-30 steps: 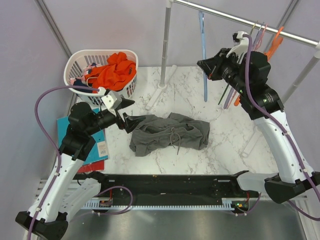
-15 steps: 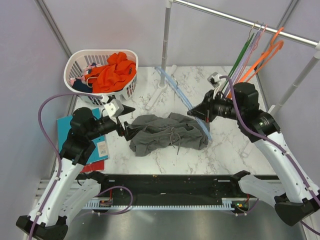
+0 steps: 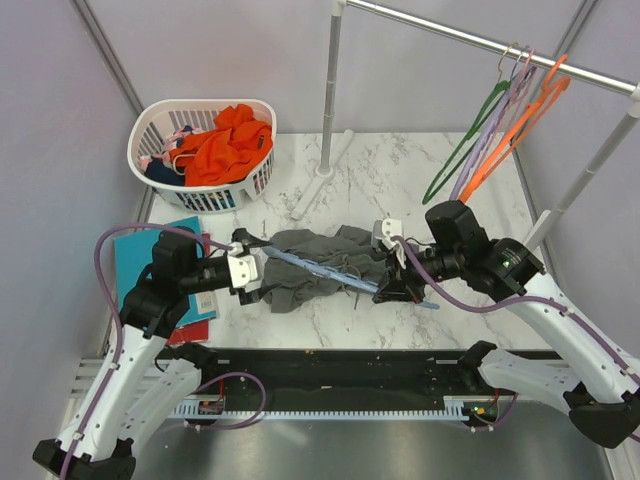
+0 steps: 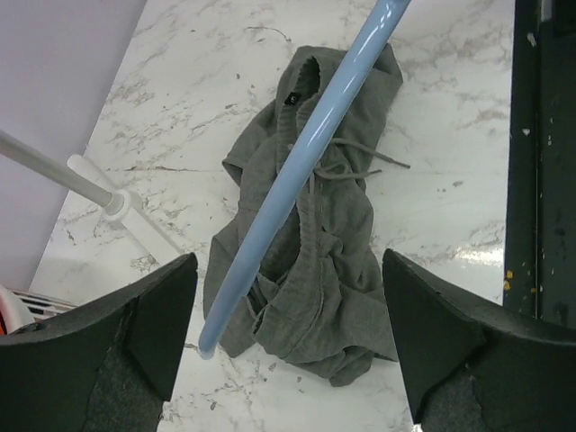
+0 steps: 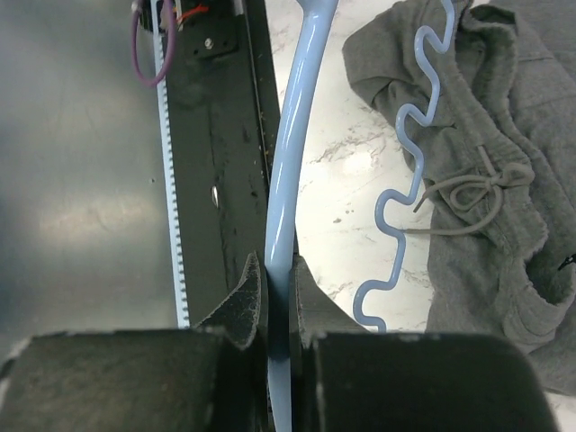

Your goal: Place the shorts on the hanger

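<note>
The dark grey shorts (image 3: pixel 330 262) lie crumpled on the marble table, drawstring showing (image 5: pixel 468 193). The light-blue hanger (image 3: pixel 320 270) lies slanted across them. My right gripper (image 3: pixel 400 287) is shut on the hanger's smooth upper arm (image 5: pixel 292 162), and its wavy lower bar (image 5: pixel 405 180) hangs beside the shorts (image 5: pixel 504 162). My left gripper (image 3: pixel 262 276) stands open at the shorts' left end. Seen from the left wrist, the hanger's arm (image 4: pixel 297 171) crosses over the shorts (image 4: pixel 324 270), its tip between the open fingers (image 4: pixel 135 333) and touching neither.
A white basket (image 3: pixel 250 182) with an orange garment stands at the back left. Green, lavender and orange hangers (image 3: pixel 500 120) hang from the rail at the back right, whose pole (image 3: pixel 330 100) stands at the back centre. Books (image 3: pixel 190 300) lie at the left. A black rail (image 3: pixel 330 375) runs along the near edge.
My right arm has swung the light-blue hanger down from near the rail to lie across the shorts. My left gripper has shifted slightly toward the near edge at the shorts' left end, still open.
</note>
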`<state>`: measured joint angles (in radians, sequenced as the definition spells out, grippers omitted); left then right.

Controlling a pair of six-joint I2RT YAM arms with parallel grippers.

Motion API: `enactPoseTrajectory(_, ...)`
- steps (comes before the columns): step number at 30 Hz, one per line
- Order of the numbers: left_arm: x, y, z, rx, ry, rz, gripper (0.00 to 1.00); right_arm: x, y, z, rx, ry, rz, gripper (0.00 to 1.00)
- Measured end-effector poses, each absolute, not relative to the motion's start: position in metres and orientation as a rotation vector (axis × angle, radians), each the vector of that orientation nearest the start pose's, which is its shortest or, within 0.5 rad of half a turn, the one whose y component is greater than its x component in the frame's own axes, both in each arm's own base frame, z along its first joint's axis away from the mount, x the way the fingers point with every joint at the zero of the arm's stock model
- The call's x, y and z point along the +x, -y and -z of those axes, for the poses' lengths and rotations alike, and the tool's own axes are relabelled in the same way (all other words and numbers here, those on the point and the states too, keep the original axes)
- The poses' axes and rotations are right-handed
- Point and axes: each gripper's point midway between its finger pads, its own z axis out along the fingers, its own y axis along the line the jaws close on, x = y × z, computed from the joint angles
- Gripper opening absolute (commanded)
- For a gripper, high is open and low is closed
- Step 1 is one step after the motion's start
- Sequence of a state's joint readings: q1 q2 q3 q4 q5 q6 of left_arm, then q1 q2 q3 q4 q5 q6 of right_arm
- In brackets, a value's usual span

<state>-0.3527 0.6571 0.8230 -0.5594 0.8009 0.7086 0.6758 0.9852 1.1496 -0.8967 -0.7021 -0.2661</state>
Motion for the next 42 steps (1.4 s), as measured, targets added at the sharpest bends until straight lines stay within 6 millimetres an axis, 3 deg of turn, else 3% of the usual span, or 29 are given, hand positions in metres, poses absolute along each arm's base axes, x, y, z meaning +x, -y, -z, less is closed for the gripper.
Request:
enactPoseTrajectory(3, 0.177, 0.179, -0.247, 1.449, -1.257, 0.506, 0.84, 0.113, -0.230, -0.253, -1.445, -1.817, -1.014, 0.00)
enactPoseTrajectory(10, 0.181, 0.184, -0.205, 1.578, -1.303, 0.568, 0.38, 0.100, -0.229, -0.231, -1.623, -1.806, -1.020, 0.00)
enactPoseTrajectory(12, 0.178, 0.186, -0.197, 1.600, -1.321, 0.603, 0.18, 0.102, -0.230, -0.227, -1.639, -1.814, -1.011, 0.00)
enactPoseTrajectory(13, 0.175, 0.187, -0.195, 1.609, -1.325, 0.617, 0.02, 0.103, -0.230, -0.226, -1.647, -1.816, -1.009, 0.00)
enactPoseTrajectory(15, 0.164, 0.188, -0.187, 1.655, -1.337, 0.635, 0.02, 0.106, -0.229, -0.226, -1.652, -1.834, -0.996, 0.00)
enactPoseTrajectory(16, 0.159, 0.188, -0.183, 1.678, -1.341, 0.642, 0.02, 0.108, -0.228, -0.226, -1.650, -1.844, -0.985, 0.14)
enactPoseTrajectory(17, 0.154, 0.189, -0.178, 1.700, -1.352, 0.651, 0.02, 0.108, -0.227, -0.228, -1.655, -1.847, -0.983, 0.54)
enactPoseTrajectory(19, 0.147, 0.190, -0.171, 1.718, -1.378, 0.670, 0.02, 0.106, -0.226, -0.227, -1.667, -1.857, -0.986, 0.74)
enactPoseTrajectory(20, 0.145, 0.191, -0.171, 1.707, -1.397, 0.688, 0.02, 0.108, -0.229, -0.228, -1.674, -1.840, -0.986, 0.95)
enactPoseTrajectory(22, 0.141, 0.192, -0.170, 1.680, -1.448, 0.720, 0.02, 0.114, -0.237, -0.231, -1.690, -1.795, -0.979, 0.98)
enactPoseTrajectory(25, 0.139, 0.193, -0.171, 1.626, -1.510, 0.757, 0.02, 0.125, -0.246, -0.236, -1.693, -1.749, -0.955, 0.98)
enactPoseTrajectory(31, 0.143, 0.195, -0.175, 1.533, -1.618, 0.792, 0.02, 0.153, -0.274, -0.262, -1.705, -1.671, -0.938, 0.81)
enactPoseTrajectory(36, 0.146, 0.199, -0.181, 1.501, -1.646, 0.814, 0.02, 0.158, -0.289, -0.257, -1.765, -1.641, -0.934, 0.74)
enactPoseTrajectory(39, 0.148, 0.201, -0.184, 1.483, -1.657, 0.823, 0.02, 0.153, -0.297, -0.249, -1.830, -1.614, -0.916, 0.53)
enactPoseTrajectory(40, 0.148, 0.201, -0.184, 1.478, -1.661, 0.826, 0.02, 0.152, -0.298, -0.247, -1.844, -1.607, -0.906, 0.29)
enactPoseTrajectory(42, 0.147, 0.202, -0.186, 1.473, -1.665, 0.838, 0.02, 0.155, -0.301, -0.243, -1.864, -1.598, -0.863, 0.00)
